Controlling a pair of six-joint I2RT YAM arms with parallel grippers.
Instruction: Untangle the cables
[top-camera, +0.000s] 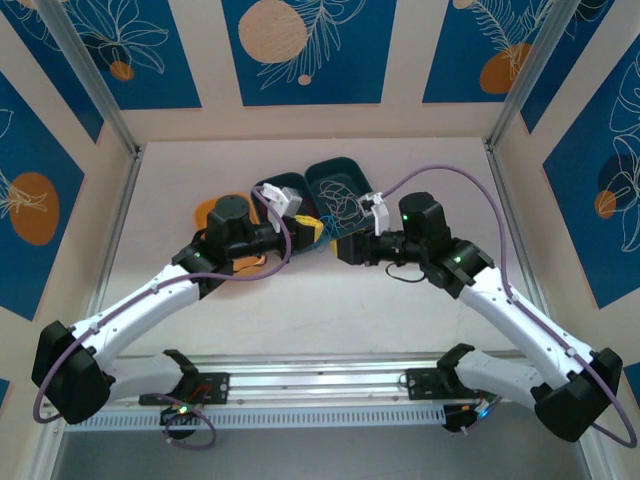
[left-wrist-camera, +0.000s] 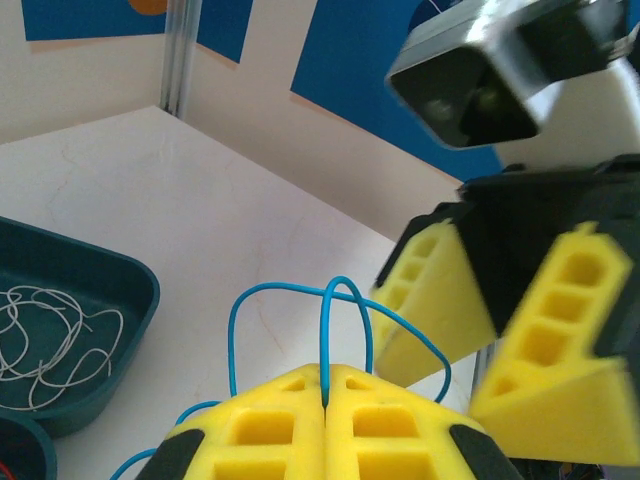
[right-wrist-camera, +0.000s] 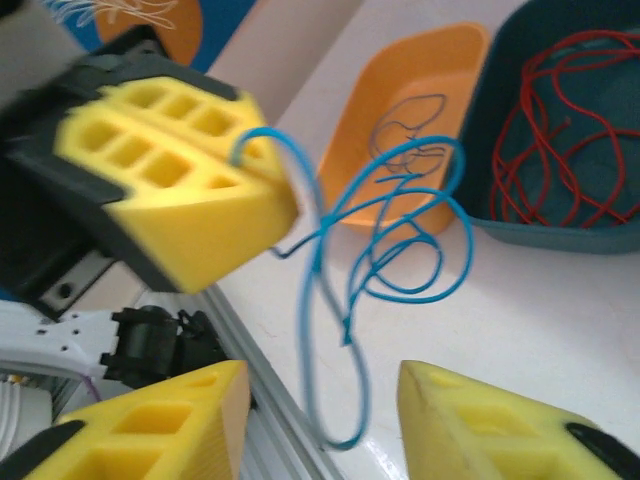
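The left gripper (left-wrist-camera: 327, 378) pinches a looping blue cable (left-wrist-camera: 324, 330), apparently untangling it. The right gripper (right-wrist-camera: 322, 390) (jaws wide, empty) straddles a loop; closing on it seems next.

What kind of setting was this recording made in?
Likely a lab robot cell: a white table fenced by aluminium posts and blue patterned wall panels, with two arms bolted to a rail.

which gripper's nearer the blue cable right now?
Left. The left gripper is shut on the blue cable, pinching it. The right gripper is open, and a loop of that cable hangs between its spread jaws without visible contact.
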